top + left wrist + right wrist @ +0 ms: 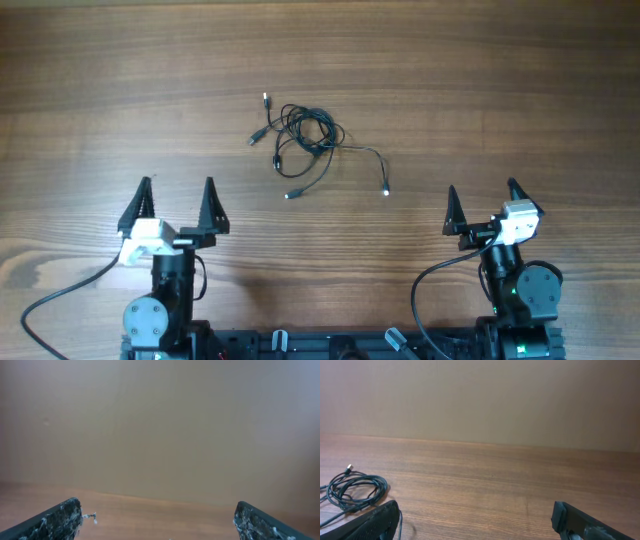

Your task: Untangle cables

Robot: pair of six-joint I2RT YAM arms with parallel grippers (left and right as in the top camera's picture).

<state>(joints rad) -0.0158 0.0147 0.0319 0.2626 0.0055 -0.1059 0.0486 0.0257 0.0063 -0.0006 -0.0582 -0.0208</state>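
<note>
**Wood surface, two spread grippers, one tangle of cables**

Brown wood-grain surface [500,80] fills the overhead view, and a plain beige wall [520,400] stands behind it in both wrist views.

At the near left, the left arm is raised well above the surface near its base, its forearm pointing away toward the far edge. The left gripper [178,184] is spread wide, with both dark fingers pointing forward and nothing between them.

Up and to the right, toward the middle of the surface, lie the cables [305,135]: one clump of thin black cords looped over one another. Four plug ends stick out of it, two at the upper left, one at the bottom and one on a long strand trailing right. How many separate cords make up the clump cannot be told. It lies well apart from both grippers.

At the near right, the right arm holds a similar forward-pointing pose. The right gripper [481,187] is also spread wide and holds nothing. Its wrist camera shows the clump to the left, beyond its left finger.
</note>
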